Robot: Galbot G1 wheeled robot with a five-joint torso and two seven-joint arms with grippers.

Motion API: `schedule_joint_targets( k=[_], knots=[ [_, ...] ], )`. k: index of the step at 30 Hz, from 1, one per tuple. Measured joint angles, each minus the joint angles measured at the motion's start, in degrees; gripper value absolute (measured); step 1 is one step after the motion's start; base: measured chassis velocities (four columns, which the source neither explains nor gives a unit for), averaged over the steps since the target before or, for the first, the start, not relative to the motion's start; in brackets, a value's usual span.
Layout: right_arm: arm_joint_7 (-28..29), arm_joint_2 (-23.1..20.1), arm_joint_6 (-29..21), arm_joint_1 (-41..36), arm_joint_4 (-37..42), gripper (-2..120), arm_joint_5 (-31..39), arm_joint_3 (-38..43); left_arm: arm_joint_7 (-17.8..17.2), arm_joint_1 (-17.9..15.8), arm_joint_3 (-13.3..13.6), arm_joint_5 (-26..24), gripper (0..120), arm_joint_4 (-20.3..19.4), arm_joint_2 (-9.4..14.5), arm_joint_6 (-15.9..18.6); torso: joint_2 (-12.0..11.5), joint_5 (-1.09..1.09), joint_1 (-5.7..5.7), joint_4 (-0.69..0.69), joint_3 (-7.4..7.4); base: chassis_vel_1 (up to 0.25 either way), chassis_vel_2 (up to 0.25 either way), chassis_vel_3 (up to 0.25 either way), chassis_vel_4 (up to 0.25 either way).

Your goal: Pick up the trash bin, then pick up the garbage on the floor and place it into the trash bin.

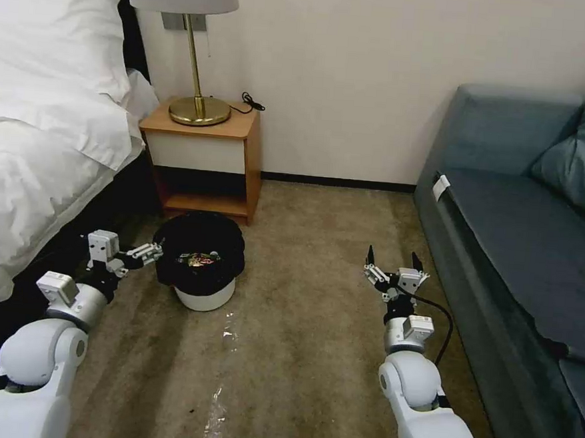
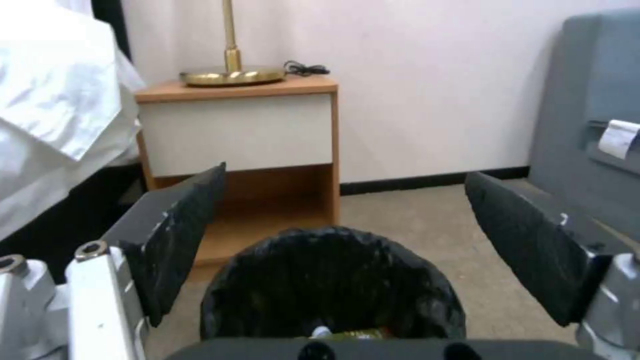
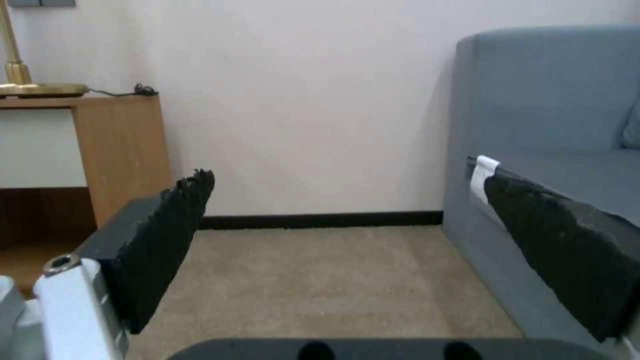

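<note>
The trash bin (image 1: 203,297), small, round and white with a crinkled black bag over its rim, stands on the carpet in front of the nightstand. Colourful garbage (image 1: 199,259) lies inside it. My left gripper (image 1: 146,251) is at the bin's left rim. In the left wrist view the left gripper (image 2: 343,175) is open, and the bin (image 2: 333,285) sits low between its black pads (image 2: 177,240). My right gripper (image 1: 393,258) hovers open over bare carpet near the sofa. In the right wrist view nothing is between the fingers of the right gripper (image 3: 347,175).
A wooden nightstand (image 1: 203,153) with a brass lamp (image 1: 198,109) stands just behind the bin. The white bed (image 1: 37,141) borders my left arm and a blue-grey sofa (image 1: 525,235) runs along the right. A shiny streak (image 1: 221,374) marks the carpet between my arms.
</note>
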Motion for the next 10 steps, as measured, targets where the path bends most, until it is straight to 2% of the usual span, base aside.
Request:
schedule_joint_targets(
  k=[6, 9, 10],
  knots=[
    [0.0, 0.0, -0.4, -0.1, 0.6, 100, 0.3, 0.1, -0.4, -0.9, 0.2, -0.2, 97, 0.3, -0.1, -1.5, 0.0, 0.01, 0.00, -0.01, 0.00, 0.000, 0.000, 0.000, 0.000],
    [0.5, 0.2, -1.5, -0.4, 1.6, 100, 1.5, 0.2, -3.4, -1.1, 0.4, -1.6, 98, -0.6, 0.0, -0.3, 0.0, 0.01, 0.00, 0.00, 0.00, 0.000, 0.000, 0.000, 0.000],
    [0.5, 0.2, -1.5, -0.4, 1.6, 100, 1.5, 0.2, -3.4, -1.1, 0.4, -1.6, 98, -0.6, 0.0, -0.3, 0.0, 0.01, 0.00, 0.00, 0.00, 0.000, 0.000, 0.000, 0.000]
  ],
)
